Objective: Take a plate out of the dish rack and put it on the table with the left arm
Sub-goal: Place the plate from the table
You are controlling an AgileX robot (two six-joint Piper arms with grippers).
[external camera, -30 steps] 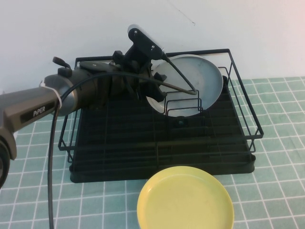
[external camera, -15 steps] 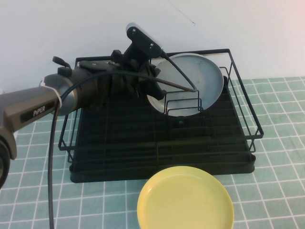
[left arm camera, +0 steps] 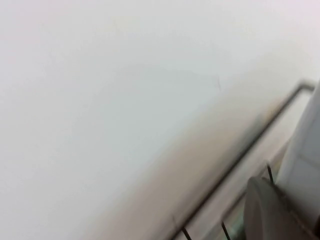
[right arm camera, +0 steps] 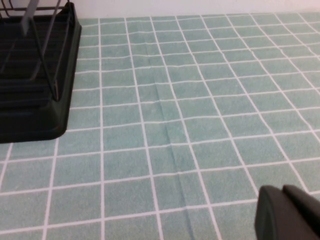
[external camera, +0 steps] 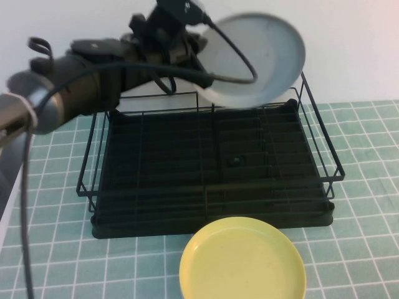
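Observation:
The pale grey plate (external camera: 259, 59) is held tilted in the air above the back of the black wire dish rack (external camera: 156, 174), clear of its dividers. My left gripper (external camera: 202, 56) is shut on the plate's left rim, with the left arm reaching in from the left. The left wrist view is blurred and mostly pale, with a rack wire (left arm camera: 287, 102) crossing it. My right gripper (right arm camera: 287, 212) is shut and empty, low over the mint-green tiled table (right arm camera: 175, 125), to the right of the rack's corner (right arm camera: 35, 100). It does not show in the high view.
A yellow plate (external camera: 243, 265) lies on the table (external camera: 361, 249) just in front of the rack. A white wall stands behind the rack. Open tiles lie left and right of the rack.
My left gripper has lifted the grey plate up and out of the rack's dividers, from standing in the back right slots to hanging above the rack's back rail.

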